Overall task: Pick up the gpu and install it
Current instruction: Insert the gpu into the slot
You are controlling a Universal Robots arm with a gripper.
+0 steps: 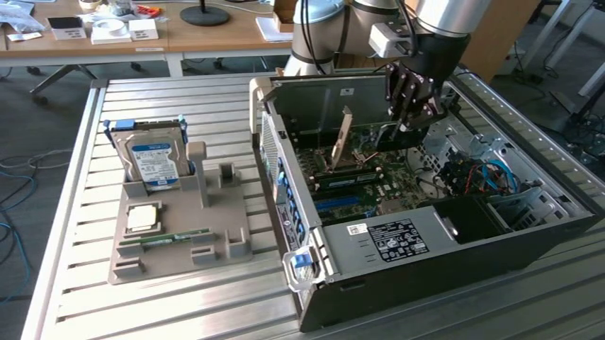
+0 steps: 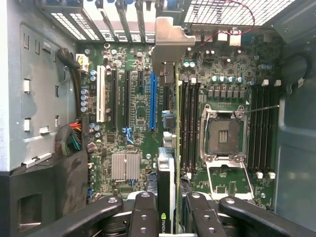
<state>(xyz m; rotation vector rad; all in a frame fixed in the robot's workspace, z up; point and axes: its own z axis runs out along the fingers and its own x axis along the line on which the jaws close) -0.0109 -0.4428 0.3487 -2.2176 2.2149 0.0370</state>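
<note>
My gripper point(image 1: 416, 119) reaches down into the open computer case point(image 1: 529, 234) from above. It is shut on the gpu point(image 2: 166, 192), which stands on edge between the black fingers point(image 2: 143, 212). In the wrist view the card runs edge-on away from the gripper point(image 2: 169, 219) to its silver end bracket point(image 2: 170, 42) by the rear slot openings. It hangs over the motherboard point(image 2: 133, 133), just beside the long blue slot point(image 2: 152, 98). Whether it touches the board I cannot tell. In the exterior view the gpu point(image 1: 344, 134) shows as a dark shape just below the gripper.
Beside the case, on the exterior view's left, a grey fixture tray point(image 1: 227, 248) holds a blue-labelled hard drive point(image 1: 156, 159), a processor chip point(image 1: 142, 216) and a green RAM stick point(image 1: 166, 239). Inside the case are the open processor socket point(image 2: 222, 131), a small heatsink point(image 2: 125, 165) and cable bundles point(image 1: 487, 177).
</note>
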